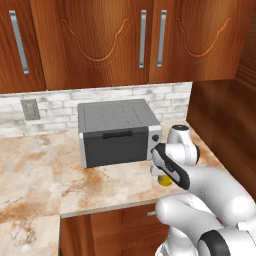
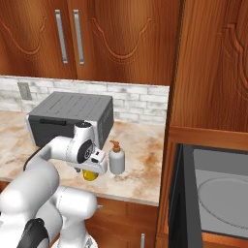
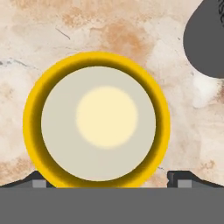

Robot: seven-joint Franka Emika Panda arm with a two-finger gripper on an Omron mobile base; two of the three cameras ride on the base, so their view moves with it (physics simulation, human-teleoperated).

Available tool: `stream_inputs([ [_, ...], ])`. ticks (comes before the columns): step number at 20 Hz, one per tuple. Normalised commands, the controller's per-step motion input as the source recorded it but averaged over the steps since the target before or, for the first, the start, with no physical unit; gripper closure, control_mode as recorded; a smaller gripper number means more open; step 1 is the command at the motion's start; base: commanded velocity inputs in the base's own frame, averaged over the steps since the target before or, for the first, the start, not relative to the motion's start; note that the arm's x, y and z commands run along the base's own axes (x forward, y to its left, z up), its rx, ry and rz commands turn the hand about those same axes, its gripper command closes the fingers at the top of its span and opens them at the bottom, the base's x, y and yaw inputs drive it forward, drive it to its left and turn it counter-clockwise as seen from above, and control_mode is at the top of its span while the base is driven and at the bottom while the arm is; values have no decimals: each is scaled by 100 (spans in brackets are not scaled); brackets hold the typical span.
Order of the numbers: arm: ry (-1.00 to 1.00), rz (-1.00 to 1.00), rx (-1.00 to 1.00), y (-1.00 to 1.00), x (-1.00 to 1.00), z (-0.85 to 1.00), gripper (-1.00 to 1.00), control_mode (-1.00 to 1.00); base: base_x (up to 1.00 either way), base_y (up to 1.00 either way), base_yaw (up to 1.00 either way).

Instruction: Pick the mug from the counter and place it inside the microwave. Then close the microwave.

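The yellow mug (image 3: 98, 120) stands upright on the beige marbled counter (image 1: 40, 170), and the hand view looks straight down into its pale inside. My gripper (image 3: 111, 181) hangs just above it, open, with one dark fingertip (image 3: 39, 181) on either side of the rim and nothing held. From the base cameras only a sliver of the mug (image 1: 165, 181) (image 2: 89, 175) peeks out under my hand. The microwave (image 2: 218, 193) sits low at the right with its dark door (image 2: 177, 203) swung open, showing a grey interior and a round turntable.
A grey toaster oven (image 1: 117, 132) stands on the counter behind and left of the mug. A white soap bottle with a brown cap (image 2: 116, 159) stands close to the mug's right. A wooden side panel (image 2: 208, 72) separates the counter from the microwave.
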Motion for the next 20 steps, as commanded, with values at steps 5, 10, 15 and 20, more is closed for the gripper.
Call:
stream_inputs([
  [5, -1, -1, 0, 0, -9, -40, -100, -100, 0, 0, 0],
  [10, 0, 0, 0, 0, -27, -28, -100, -100, 0, 0, 0],
  [15, 0, 0, 0, 0, -10, -1, -100, -100, 0, 0, 0],
  [20, 0, 0, 0, 0, -1, 0, 100, -100, 0, 0, 0],
])
